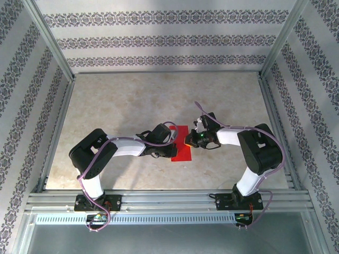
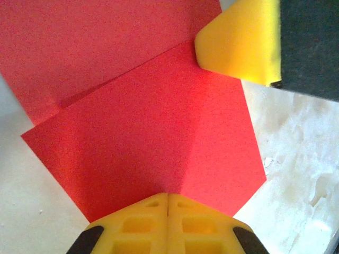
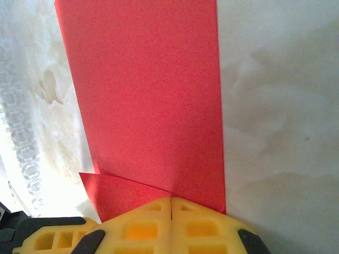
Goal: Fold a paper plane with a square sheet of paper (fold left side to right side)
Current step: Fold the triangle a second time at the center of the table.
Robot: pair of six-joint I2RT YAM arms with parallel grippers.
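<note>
The square sheet of paper (image 1: 181, 152) is bright red and lies flat on the table as a narrow folded strip between my two arms. In the left wrist view the paper (image 2: 143, 132) shows one layer folded over another at an angle. My left gripper (image 2: 168, 198) is shut, its yellow tips resting on the upper layer. My right gripper (image 3: 171, 200) is shut too, its tips resting near a corner of the paper (image 3: 148, 95), beside a small angled flap. From above, the left gripper (image 1: 170, 145) meets the strip's left edge and the right gripper (image 1: 187, 141) its right edge.
The pale marbled table (image 1: 132, 100) is boxed in by patterned walls and a metal frame, with a rail (image 1: 169, 203) along the near edge. One yellow finger (image 2: 238, 42) of the right gripper sits close to my left gripper over the paper.
</note>
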